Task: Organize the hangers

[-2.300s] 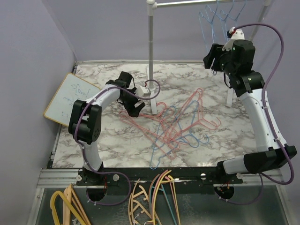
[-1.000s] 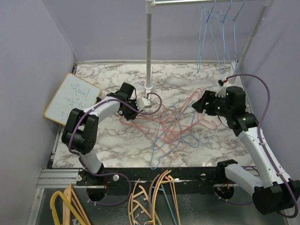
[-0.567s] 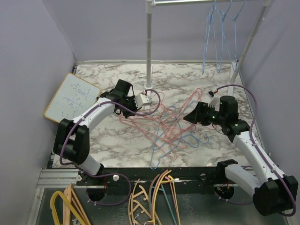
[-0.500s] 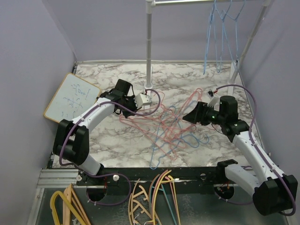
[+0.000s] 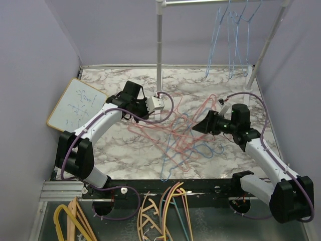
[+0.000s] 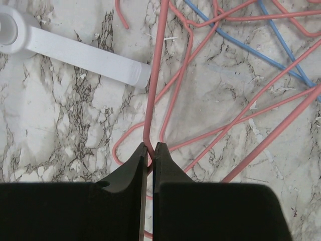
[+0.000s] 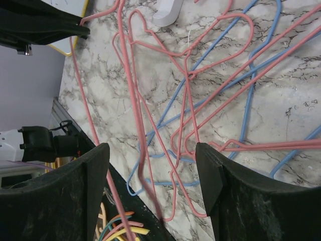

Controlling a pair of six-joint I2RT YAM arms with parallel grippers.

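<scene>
we hold the left gripper (image 6: 149, 151) clamped on a pink hanger (image 6: 156, 75) whose wire runs straight ahead of the fingers, and we judge a slow lift best, so it slips out of the tangled pile (image 5: 186, 134) without dragging neighbours. the right gripper (image 7: 150, 149), fingers wide apart over pink and blue wires, has dropped from the blue hangers (image 5: 231, 40) on the rail (image 5: 200, 2) to the pile since the earliest frame.

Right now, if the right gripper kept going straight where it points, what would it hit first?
Most likely a pinkish red hanger: its wire crosses just ahead of the open right gripper. How far ahead it is, the pictures do not make clear.
</scene>
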